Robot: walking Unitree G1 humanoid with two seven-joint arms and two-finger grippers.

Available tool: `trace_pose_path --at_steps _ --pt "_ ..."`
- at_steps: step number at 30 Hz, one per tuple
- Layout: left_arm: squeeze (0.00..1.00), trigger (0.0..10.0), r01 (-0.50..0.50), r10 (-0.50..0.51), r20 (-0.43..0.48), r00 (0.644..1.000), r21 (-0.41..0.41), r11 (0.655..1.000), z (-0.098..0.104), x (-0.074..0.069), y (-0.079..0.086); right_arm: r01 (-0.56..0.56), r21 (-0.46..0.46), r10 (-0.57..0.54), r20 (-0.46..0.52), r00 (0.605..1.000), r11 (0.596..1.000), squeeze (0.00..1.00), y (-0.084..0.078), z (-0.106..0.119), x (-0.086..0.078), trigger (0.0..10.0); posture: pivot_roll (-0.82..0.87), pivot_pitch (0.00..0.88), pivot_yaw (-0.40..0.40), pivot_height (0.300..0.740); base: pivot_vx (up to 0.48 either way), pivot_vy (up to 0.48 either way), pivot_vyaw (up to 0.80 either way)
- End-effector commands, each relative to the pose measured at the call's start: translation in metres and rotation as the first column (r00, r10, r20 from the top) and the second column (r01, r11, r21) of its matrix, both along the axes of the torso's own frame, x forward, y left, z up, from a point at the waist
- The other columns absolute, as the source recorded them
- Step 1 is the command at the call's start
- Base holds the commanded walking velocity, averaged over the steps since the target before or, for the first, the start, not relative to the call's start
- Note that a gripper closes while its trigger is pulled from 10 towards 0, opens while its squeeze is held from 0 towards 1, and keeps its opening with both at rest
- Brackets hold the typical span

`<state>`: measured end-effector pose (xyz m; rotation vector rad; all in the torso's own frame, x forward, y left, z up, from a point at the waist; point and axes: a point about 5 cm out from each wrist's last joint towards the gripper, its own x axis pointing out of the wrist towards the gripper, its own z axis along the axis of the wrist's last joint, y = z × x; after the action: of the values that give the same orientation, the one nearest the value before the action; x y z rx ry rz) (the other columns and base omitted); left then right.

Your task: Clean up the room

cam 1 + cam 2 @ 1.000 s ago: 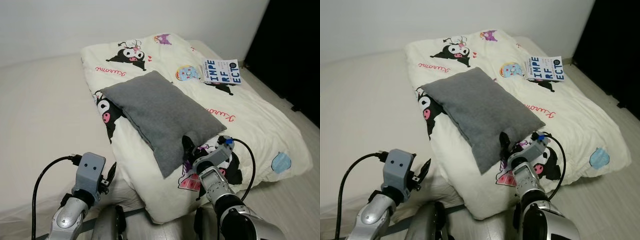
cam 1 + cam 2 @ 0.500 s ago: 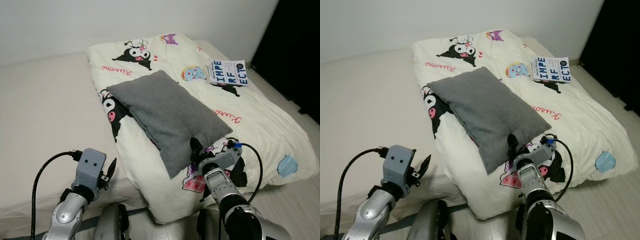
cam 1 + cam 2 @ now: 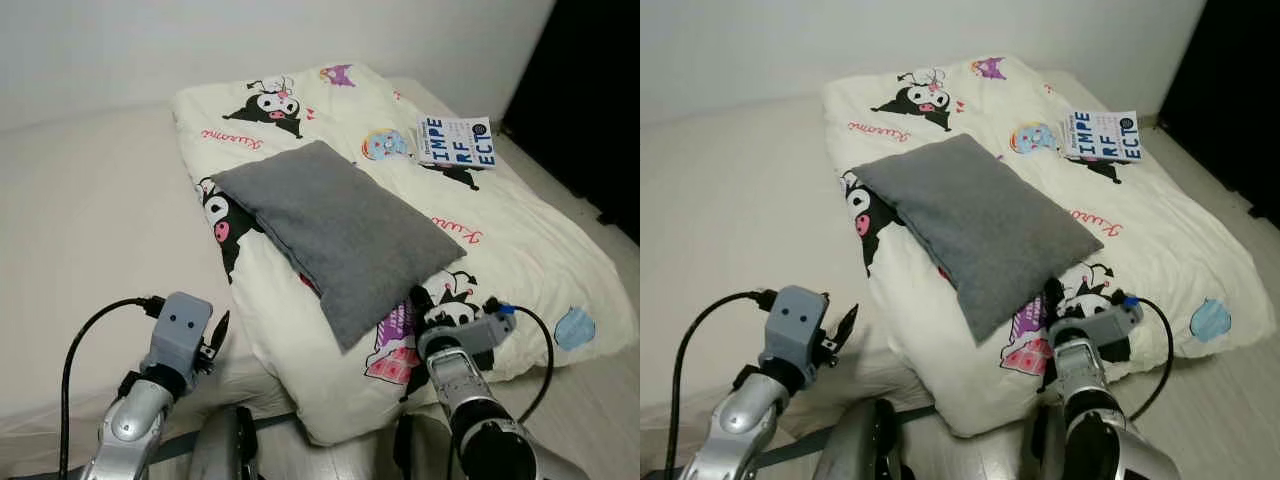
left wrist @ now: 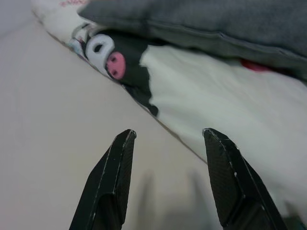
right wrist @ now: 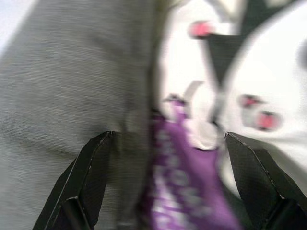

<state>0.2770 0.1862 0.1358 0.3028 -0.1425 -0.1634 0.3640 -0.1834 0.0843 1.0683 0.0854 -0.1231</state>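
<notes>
A grey pillow point(image 3: 335, 225) lies slantwise on a cream quilt point(image 3: 520, 230) printed with cartoon figures, spread over the right half of a beige mattress point(image 3: 90, 230). A white book point(image 3: 455, 142) with big blue letters rests on the quilt's far right. My right gripper point(image 3: 420, 300) stands open just off the pillow's near right edge, above the quilt's purple print; its wrist view has the pillow point(image 5: 62, 72) beside the print point(image 5: 192, 158). My left gripper point(image 3: 220, 335) is open over the bare sheet, facing the quilt's edge point(image 4: 201, 81).
A white wall point(image 3: 200, 40) runs behind the bed. A dark opening point(image 3: 590, 90) stands at the far right, with pale floor point(image 3: 600, 400) below it beside the quilt's hanging edge. My own dark body point(image 3: 225, 450) sits at the mattress's near edge.
My right gripper has slid right and back, off the pillow's near right edge onto the quilt print. The camera has shifted a little. The pillow, book and left arm have stayed put.
</notes>
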Motion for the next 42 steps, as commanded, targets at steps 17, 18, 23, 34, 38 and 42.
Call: trace_pose_path --at_steps 17,18,23,34,38,42 --pt "0.0 10.0 -0.037 0.036 0.012 0.999 0.046 0.998 -0.002 -0.009 0.01 -0.223 0.021 0.218 0.138 0.966 0.975 0.0 0.043 0.012 0.006 10.0 0.24 0.336 0.023 0.574 0.0 0.0 0.0" --pt "0.0 10.0 -0.036 0.036 0.015 0.999 0.057 0.998 -0.001 -0.01 0.01 -0.215 0.015 0.211 0.119 0.97 0.977 0.0 0.042 0.009 0.005 10.0 0.24 0.336 0.024 0.574 0.0 0.0 0.0" --pt "0.0 10.0 -0.054 0.05 0.05 0.998 0.086 0.995 0.006 -0.006 0.014 -0.172 0.111 0.156 0.134 0.979 0.979 0.0 0.039 0.013 0.008 10.0 0.26 0.334 0.028 0.574 0.0 0.0 0.0" --pt "0.0 10.0 -0.077 0.069 0.08 0.994 0.106 0.991 0.011 -0.004 0.018 -0.264 0.116 0.233 0.228 0.945 0.958 0.0 0.057 0.038 0.019 10.0 0.27 0.332 0.028 0.574 0.0 0.0 0.0" --pt "0.0 10.0 -0.079 0.071 0.082 0.994 0.107 0.991 0.012 -0.004 0.018 -0.264 0.115 0.233 0.23 0.945 0.958 0.0 0.058 0.039 0.02 10.0 0.27 0.332 0.028 0.574 0.0 0.0 0.0" --pt "0.0 10.0 -0.083 0.074 0.085 0.994 0.107 0.991 0.012 -0.004 0.019 -0.262 0.116 0.23 0.232 0.945 0.958 0.0 0.058 0.041 0.021 10.0 0.27 0.334 0.028 0.574 0.0 0.0 0.0"
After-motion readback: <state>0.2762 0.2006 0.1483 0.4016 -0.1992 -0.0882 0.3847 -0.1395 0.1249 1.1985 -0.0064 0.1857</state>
